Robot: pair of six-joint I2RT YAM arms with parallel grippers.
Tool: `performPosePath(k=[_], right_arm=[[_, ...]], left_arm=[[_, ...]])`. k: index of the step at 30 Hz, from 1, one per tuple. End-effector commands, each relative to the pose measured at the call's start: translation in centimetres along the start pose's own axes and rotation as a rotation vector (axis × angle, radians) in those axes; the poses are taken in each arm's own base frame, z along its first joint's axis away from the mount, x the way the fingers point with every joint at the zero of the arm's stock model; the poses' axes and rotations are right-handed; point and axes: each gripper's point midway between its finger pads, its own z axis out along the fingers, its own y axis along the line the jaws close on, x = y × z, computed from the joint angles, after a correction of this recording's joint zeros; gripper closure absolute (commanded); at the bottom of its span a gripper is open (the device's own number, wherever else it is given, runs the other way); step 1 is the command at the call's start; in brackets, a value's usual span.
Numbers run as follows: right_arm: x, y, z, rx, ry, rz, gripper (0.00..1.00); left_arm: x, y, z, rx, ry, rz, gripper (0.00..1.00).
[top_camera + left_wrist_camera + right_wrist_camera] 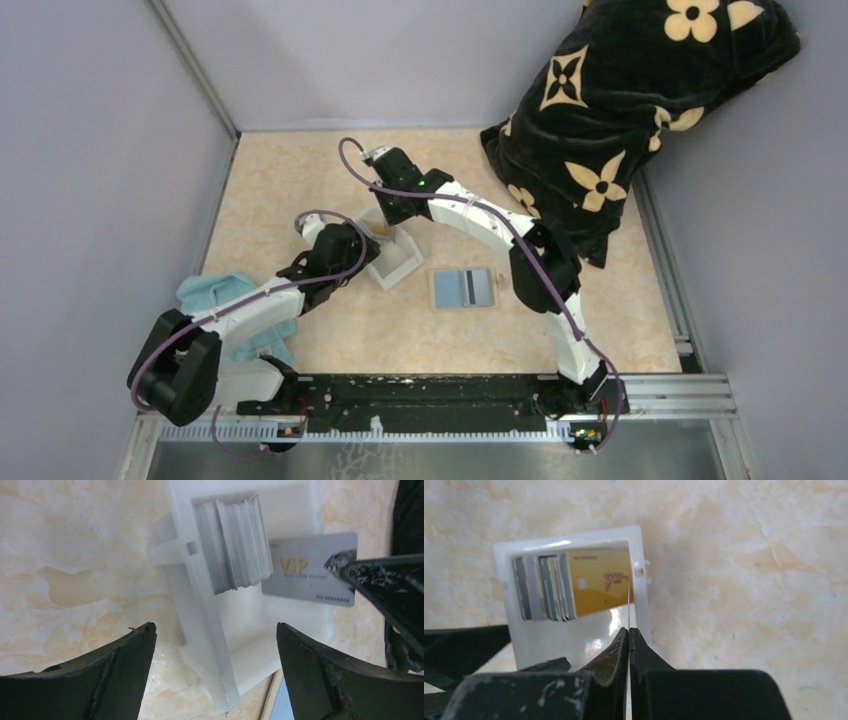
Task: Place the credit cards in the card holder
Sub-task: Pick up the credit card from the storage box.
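A clear white tray holds several credit cards standing on edge, with a tan-gold one leaning at the end of the row. My right gripper is shut on a silvery card marked VIP, lifted above the tray; in the right wrist view that card shows only as a thin edge. My left gripper hovers wide open over the tray's near wall, holding nothing. The card holder lies open on the table right of the tray, blue-grey lining up.
A light blue cloth lies under the left arm at the table's left side. A big black cushion with tan flowers fills the back right corner. Grey walls close the left, back and right sides.
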Motion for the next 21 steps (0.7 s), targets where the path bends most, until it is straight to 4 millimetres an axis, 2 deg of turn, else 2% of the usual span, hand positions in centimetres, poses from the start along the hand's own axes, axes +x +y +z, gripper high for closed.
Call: performPosePath(k=[1,7,10,14,18,21], right_arm=[[-4.0,-0.8,-5.4,0.069,-0.16,-0.042,1.0],[-4.9,-0.6,-9.5,0.042,-0.229,-0.029,1.0],[-4.7,-0.4,-11.9,0.018,-0.242,-0.021,1.0],[-2.5,-0.2,-14.8,-0.027,-0.225,-0.009,1.0],[0.9,0.4,-17.9,-0.108,-0.204,0.008,1.0],[3.5,0.6,-20.3,-0.175,-0.211,0.033,1.0]], left_arm=[[-2.5,-2.0,-1.1,0.062,-0.063,0.063,0.04],[-3.7,-5.4,-2.6,0.214,-0.078,0.151,0.04],[-3.5,-7.4,-3.8,0.324,-0.058,0.204,0.04],[-3.1,-10.1,-6.1,0.512,-0.036,0.276,0.06],[-2.6,-12.3,-9.2,0.712,-0.031,0.327,0.08],[-1.5,-13.6,-11.6,0.864,0.012,0.373,0.17]])
